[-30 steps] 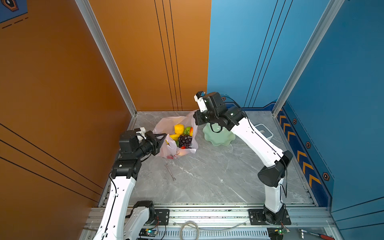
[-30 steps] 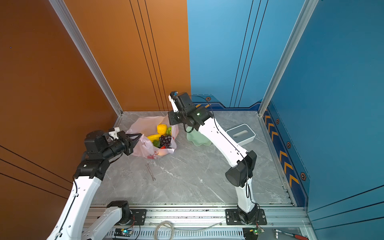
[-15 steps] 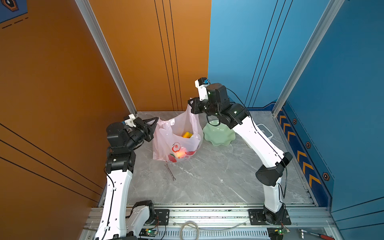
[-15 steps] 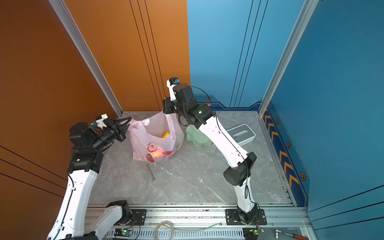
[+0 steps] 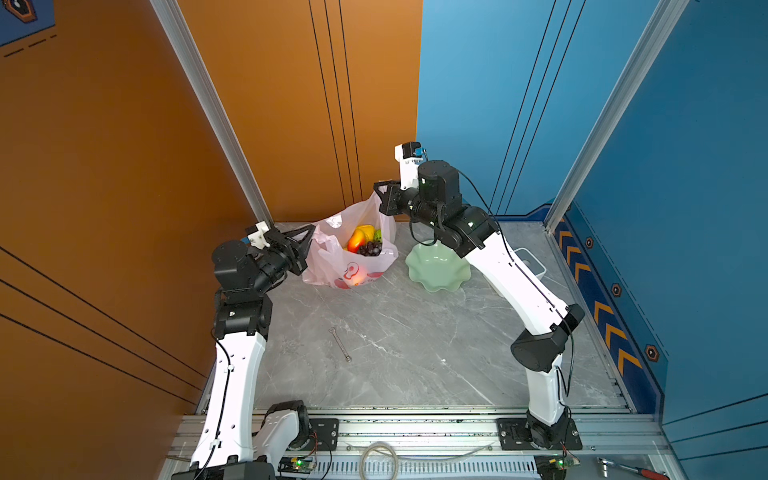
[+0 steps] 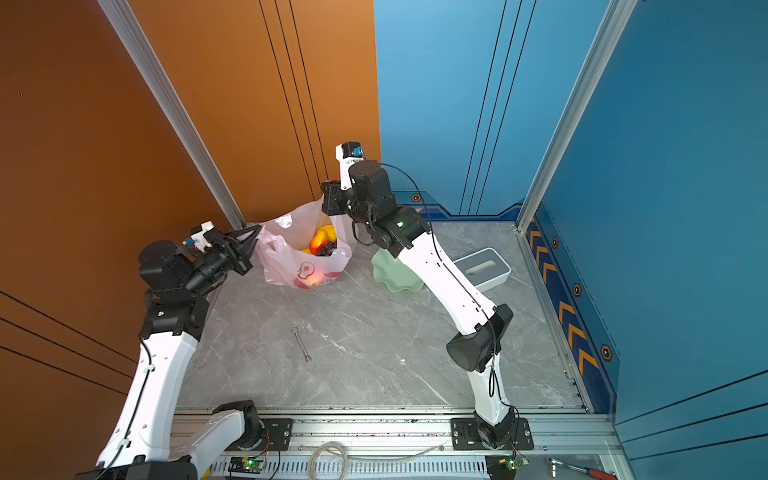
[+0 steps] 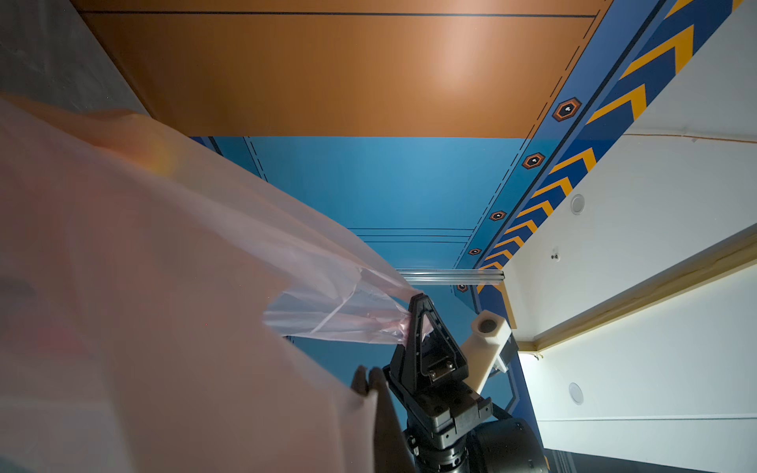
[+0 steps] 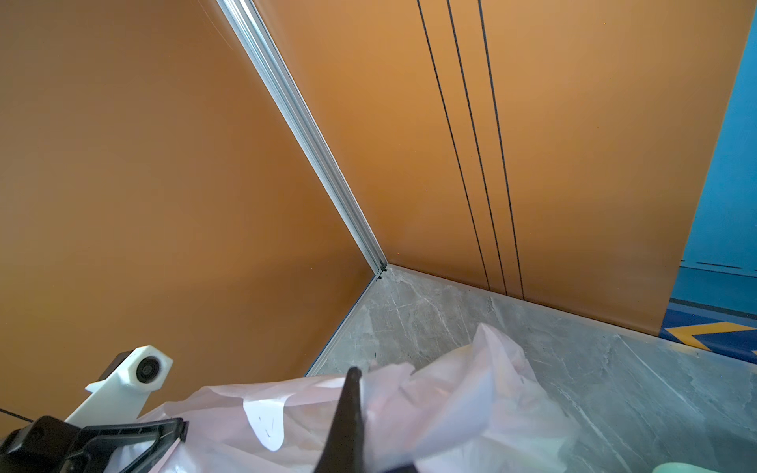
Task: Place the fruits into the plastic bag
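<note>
The pale-pink plastic bag (image 5: 353, 268) (image 6: 301, 270) hangs from both grippers above the grey table near the back left corner, its mouth pulled open. Inside show the fruits (image 5: 362, 240) (image 6: 322, 242): a red-orange mango, yellow pieces, dark grapes and a bit of green. My left gripper (image 5: 309, 235) (image 6: 257, 232) is shut on the bag's left handle. My right gripper (image 5: 379, 193) (image 6: 326, 196) is shut on the right handle, higher up. The left wrist view has my shut fingertips (image 7: 366, 376) on the film (image 7: 143, 286). The right wrist view shows my shut gripper (image 8: 353, 374) in the bag (image 8: 471, 401).
A pale green scalloped dish (image 5: 438, 266) sits right of the bag, under the right arm. A white-and-grey box (image 6: 482, 268) lies further right. A small wrench (image 5: 340, 344) lies mid-table. The orange walls stand close behind and left of the bag.
Both grippers rose with the handles, lifting the slumped bag upright. Since half a second ago the left gripper has mainly risen with its handle and the mouth has opened, showing the fruits.
</note>
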You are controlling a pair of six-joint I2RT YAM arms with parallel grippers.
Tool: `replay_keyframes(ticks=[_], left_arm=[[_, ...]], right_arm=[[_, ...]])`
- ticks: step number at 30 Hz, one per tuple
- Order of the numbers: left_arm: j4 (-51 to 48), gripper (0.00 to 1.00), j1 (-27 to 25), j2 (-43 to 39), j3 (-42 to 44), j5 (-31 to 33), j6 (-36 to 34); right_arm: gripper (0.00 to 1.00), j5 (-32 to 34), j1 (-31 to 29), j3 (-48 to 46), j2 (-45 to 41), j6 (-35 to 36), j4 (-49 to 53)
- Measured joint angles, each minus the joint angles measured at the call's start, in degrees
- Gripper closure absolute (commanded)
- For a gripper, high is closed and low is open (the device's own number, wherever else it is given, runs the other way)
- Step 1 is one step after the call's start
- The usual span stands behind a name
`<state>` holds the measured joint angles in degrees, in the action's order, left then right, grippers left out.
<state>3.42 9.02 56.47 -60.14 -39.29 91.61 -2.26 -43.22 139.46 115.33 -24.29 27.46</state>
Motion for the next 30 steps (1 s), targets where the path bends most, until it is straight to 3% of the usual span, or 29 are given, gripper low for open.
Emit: replay_keyframes(ticks=[5,16,30], left_arm=[[-1.1,1.00,0.0,-1.0,1.2,-0.3,-0.7],[-4.3,1.00,-0.8,-7.5,12.9,-0.4,-1.8],[-4.5,1.00,-1.6,-5.8,13.8,-0.4,-4.7]], right_arm=[[1.00,0.0,-0.3,-1.0,-0.3,0.5,0.4],[1.00,-0.1,-0.4,-19.1,-6.7,0.8,1.2],[1.00,-1.1,1.6,-21.2,-6.5,-0.9,-1.4]])
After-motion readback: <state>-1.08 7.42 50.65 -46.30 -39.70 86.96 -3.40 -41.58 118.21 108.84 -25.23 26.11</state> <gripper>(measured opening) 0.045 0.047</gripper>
